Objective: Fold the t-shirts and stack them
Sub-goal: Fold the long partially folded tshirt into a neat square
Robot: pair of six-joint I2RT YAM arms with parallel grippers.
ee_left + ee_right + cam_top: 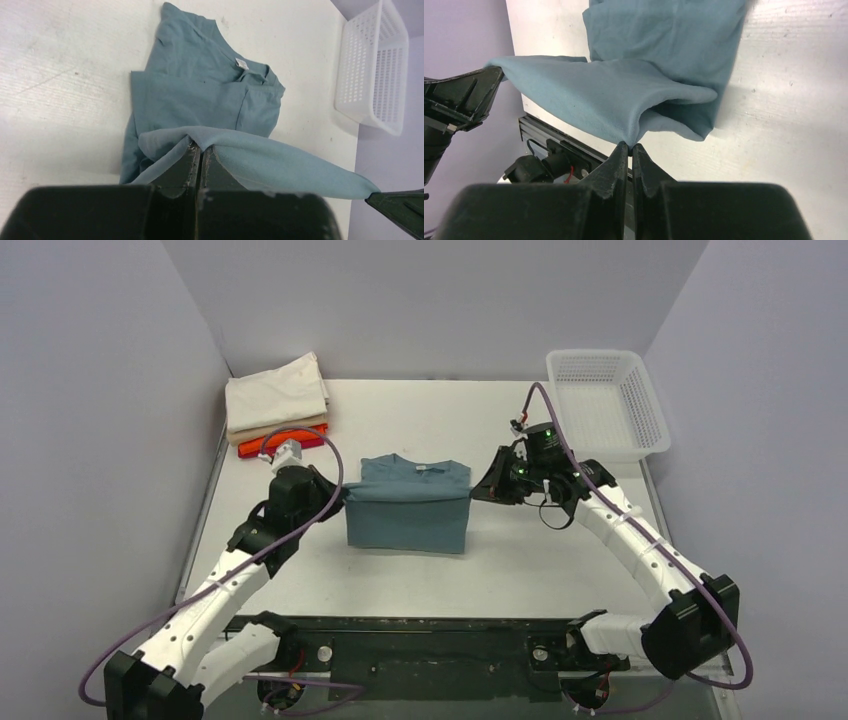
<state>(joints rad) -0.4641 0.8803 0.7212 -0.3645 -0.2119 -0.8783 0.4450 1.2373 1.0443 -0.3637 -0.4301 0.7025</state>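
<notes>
Closed tight, the left fingers [192,160] pinch a fold of the teal-blue t-shirt [200,95] at its left side, and the cloth drapes over their tips. On the shirt's right side the right fingers [620,165] are pressed together in the same way, with fabric bunched where they meet. Between the two grips a band of cloth runs raised and fairly taut across the shirt. The rest of it lies flat on the middle of the worktop [520,570], collar and label toward the far edge. At the far left corner sits a folded stack: a cream t-shirt [275,395] on top, a tan t-shirt [285,427] beneath, and orange and red t-shirts [305,440] at the bottom. A white mesh basket [600,410] stands at the far right corner, apart from the shirt.
</notes>
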